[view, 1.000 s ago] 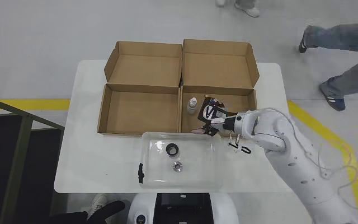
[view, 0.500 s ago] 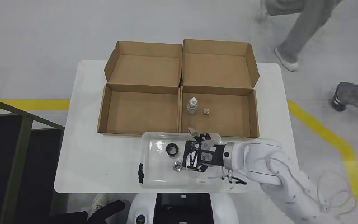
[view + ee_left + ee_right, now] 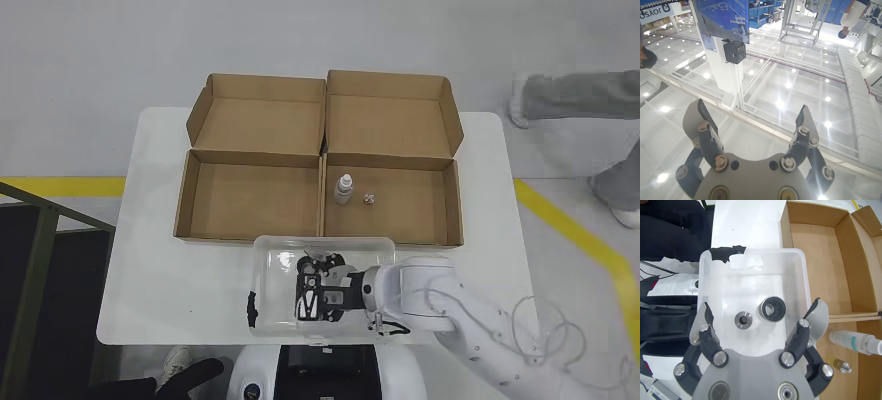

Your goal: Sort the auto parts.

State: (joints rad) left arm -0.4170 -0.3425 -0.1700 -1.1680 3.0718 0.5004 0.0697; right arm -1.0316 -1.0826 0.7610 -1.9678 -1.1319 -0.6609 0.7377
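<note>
We find the right gripper (image 3: 761, 305) spread wide and holding nothing, hanging above the clear bin (image 3: 753, 250). Two parts stand bore-up on the bin floor, just beside each other: a black-lined ring (image 3: 773, 311) and a smaller metal bushing (image 3: 743, 320). Both lie between the fingers' lines, so we judge a straight descent suffices. The right wrist view gives that alignment. The top view, with the arm across the bin, adds the destination — the right-hand box (image 3: 410, 212), bottle (image 3: 343, 187) inside. The left gripper (image 3: 752, 106), open and empty, faces the ceiling.
</note>
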